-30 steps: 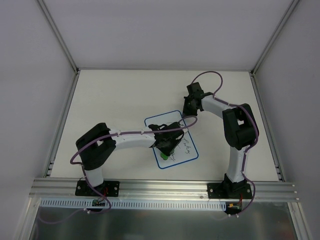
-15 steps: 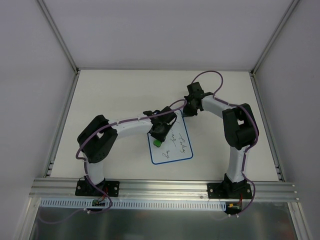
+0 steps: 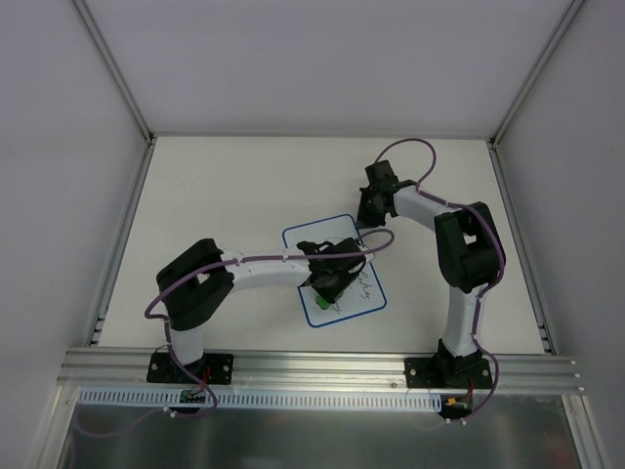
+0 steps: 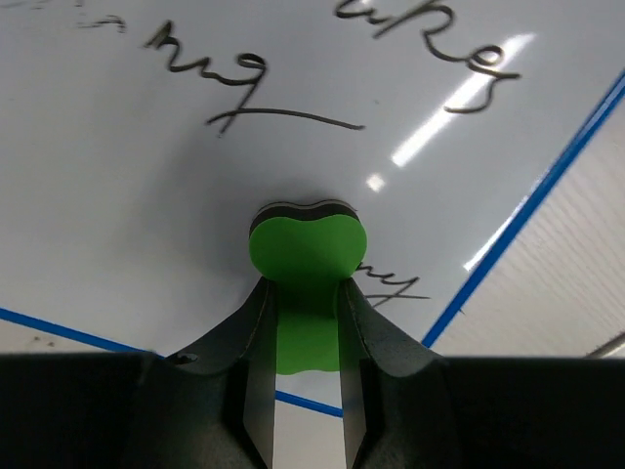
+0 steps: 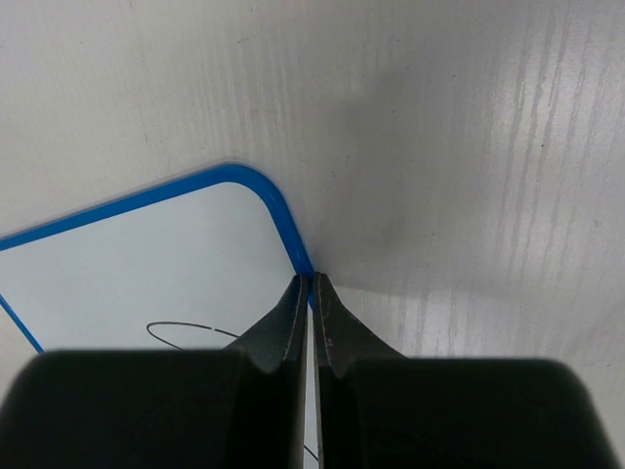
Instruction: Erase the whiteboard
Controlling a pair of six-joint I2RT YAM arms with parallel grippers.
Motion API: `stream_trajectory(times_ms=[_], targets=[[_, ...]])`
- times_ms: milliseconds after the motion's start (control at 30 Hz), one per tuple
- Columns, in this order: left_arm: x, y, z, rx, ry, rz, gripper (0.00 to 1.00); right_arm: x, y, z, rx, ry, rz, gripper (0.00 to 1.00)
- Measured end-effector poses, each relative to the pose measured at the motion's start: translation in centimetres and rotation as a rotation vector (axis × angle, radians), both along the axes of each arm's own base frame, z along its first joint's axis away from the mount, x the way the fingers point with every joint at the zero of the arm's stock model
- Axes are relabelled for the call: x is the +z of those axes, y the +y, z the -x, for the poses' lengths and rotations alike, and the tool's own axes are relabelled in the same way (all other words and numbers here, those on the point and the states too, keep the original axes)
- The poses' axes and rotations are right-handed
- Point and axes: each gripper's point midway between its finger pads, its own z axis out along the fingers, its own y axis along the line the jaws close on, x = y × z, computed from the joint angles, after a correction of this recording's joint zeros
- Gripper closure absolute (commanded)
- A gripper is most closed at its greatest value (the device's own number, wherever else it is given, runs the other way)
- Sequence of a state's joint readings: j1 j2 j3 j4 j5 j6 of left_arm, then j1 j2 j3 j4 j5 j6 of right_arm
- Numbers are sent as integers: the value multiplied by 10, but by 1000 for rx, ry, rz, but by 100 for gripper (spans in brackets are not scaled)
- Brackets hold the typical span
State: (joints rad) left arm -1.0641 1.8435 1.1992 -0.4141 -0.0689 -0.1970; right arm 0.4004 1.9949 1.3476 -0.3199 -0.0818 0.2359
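The whiteboard point(image 3: 301, 246) lies tilted at the table's middle, white with a blue border and dark scribbles point(image 4: 244, 83). My left gripper point(image 3: 325, 291) is over its near part, shut on the green eraser point(image 3: 320, 303). In the left wrist view the eraser point(image 4: 308, 244) sits between my fingers point(image 4: 363, 322), its end pressed on the whiteboard point(image 4: 127, 195) beside handwriting. My right gripper point(image 3: 362, 222) is shut at the board's far right corner. In the right wrist view its tips point(image 5: 311, 283) rest on the blue edge of the whiteboard point(image 5: 146, 264).
The table point(image 3: 215, 186) is off-white with metal rails along its sides. White walls close in the left, back and right. An aluminium beam point(image 3: 322, 363) with both arm bases runs along the near edge.
Half a second ago the left gripper and eraser were farther up-left and the board was swung round. Now they have moved back near-right and the board has its earlier tilt. Right gripper unmoved.
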Motion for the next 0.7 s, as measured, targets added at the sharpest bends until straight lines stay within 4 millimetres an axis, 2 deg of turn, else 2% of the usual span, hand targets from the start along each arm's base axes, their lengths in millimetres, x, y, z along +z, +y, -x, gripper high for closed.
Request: stream_trajectory(times_ms=[167, 333, 500, 600, 700], targets=[[0, -17, 31, -99, 8, 10, 100, 0, 0, 0, -3, 2, -1, 100], [2, -28, 52, -178, 21, 18, 100, 0, 0, 0, -6, 3, -2, 100], [3, -28, 53, -205, 14, 15, 100, 0, 0, 0, -6, 4, -2, 100], [6, -21, 52, -218, 7, -8, 100, 0, 0, 0, -6, 4, -2, 100], [15, -13, 43, -203, -3, -7, 100, 0, 0, 0, -6, 4, -2, 100]])
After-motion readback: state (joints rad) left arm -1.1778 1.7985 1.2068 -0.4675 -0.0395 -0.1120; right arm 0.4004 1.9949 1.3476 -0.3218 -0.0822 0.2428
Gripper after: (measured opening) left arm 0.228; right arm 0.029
